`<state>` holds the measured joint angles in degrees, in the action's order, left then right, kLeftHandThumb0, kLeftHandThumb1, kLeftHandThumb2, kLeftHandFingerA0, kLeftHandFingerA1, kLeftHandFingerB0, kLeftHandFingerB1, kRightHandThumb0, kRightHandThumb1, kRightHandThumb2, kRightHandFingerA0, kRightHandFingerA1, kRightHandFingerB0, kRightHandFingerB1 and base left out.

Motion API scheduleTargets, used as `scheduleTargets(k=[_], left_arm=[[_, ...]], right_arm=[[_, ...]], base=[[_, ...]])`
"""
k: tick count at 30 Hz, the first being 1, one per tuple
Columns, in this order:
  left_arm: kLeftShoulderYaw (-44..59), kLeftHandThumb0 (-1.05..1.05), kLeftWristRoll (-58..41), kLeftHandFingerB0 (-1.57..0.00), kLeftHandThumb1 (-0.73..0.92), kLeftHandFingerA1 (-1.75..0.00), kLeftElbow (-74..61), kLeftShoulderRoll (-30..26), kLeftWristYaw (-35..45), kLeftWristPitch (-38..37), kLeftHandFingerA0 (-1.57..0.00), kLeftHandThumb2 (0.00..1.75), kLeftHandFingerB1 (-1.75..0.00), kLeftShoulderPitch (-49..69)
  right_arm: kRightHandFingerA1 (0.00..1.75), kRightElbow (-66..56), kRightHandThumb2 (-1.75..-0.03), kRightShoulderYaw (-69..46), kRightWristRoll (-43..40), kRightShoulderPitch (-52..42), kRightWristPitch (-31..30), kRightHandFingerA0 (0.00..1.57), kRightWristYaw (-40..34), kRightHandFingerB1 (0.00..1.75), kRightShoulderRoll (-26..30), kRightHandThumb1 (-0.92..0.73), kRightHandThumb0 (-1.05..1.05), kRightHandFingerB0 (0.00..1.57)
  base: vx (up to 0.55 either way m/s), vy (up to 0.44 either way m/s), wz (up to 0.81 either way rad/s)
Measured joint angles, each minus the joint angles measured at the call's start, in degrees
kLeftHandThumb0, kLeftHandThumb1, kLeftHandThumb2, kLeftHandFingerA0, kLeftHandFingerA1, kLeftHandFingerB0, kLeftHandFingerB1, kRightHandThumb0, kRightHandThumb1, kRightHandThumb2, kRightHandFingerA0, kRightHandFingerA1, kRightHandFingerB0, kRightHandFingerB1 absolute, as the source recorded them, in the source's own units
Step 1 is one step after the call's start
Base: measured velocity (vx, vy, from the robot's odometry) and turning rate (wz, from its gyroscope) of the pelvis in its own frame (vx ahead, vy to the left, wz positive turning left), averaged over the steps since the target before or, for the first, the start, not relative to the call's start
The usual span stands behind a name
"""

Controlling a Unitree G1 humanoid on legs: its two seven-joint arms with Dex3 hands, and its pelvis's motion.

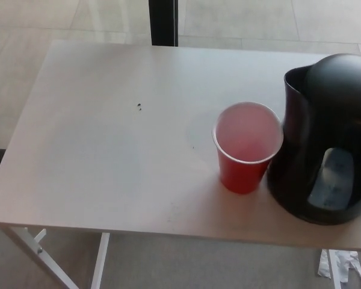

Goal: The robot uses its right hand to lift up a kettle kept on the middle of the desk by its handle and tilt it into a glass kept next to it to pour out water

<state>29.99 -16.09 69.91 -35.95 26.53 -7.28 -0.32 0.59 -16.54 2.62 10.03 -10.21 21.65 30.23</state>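
Observation:
A black kettle (325, 138) stands upright on the right side of the white desk (108, 150), its spout pointing up-left and a clear water window low on its side. Its right edge runs out of the picture, so its handle is hidden. Just left of it, touching or nearly touching, stands a red plastic cup (246, 147) with a pale inside; it stands upright. Neither of my hands shows in the head view.
A small dark speck (138, 107) lies on the desk left of centre. A dark post (163, 21) rises behind the desk's far edge. White desk legs (48, 259) show at the lower left, crumpled white paper (343, 265) on the floor at lower right.

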Motion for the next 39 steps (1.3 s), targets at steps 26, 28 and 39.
scheduleTargets(k=[26,28,39], left_arm=[[0.41,-0.92,-0.65,-0.33,0.92,-0.58,-0.66,-0.04,0.25,0.01,-0.44,0.85,-0.53,0.05],[0.40,-0.87,-0.67,-0.38,0.92,-0.58,-0.66,-0.03,0.26,0.01,-0.48,0.83,-0.53,0.13],[0.37,-0.91,-0.89,-0.37,0.92,-0.60,-0.04,0.13,0.24,0.02,-0.52,0.84,-0.53,0.17]], right_arm=[[0.00,-6.97,-0.67,2.95,1.49,-1.11,-11.63,0.00,5.92,0.02,14.26,-0.42,-0.65,0.00],[0.00,-7.54,-0.65,3.06,1.73,-2.48,-12.03,0.00,5.39,0.00,13.29,-0.42,-0.64,0.00],[0.00,-9.05,-0.71,4.18,2.57,-7.50,-11.74,0.00,2.75,0.00,10.61,-0.44,-0.85,0.00]], base=[[0.00,0.000,0.00],[0.00,0.000,0.00],[0.00,0.000,0.00]])
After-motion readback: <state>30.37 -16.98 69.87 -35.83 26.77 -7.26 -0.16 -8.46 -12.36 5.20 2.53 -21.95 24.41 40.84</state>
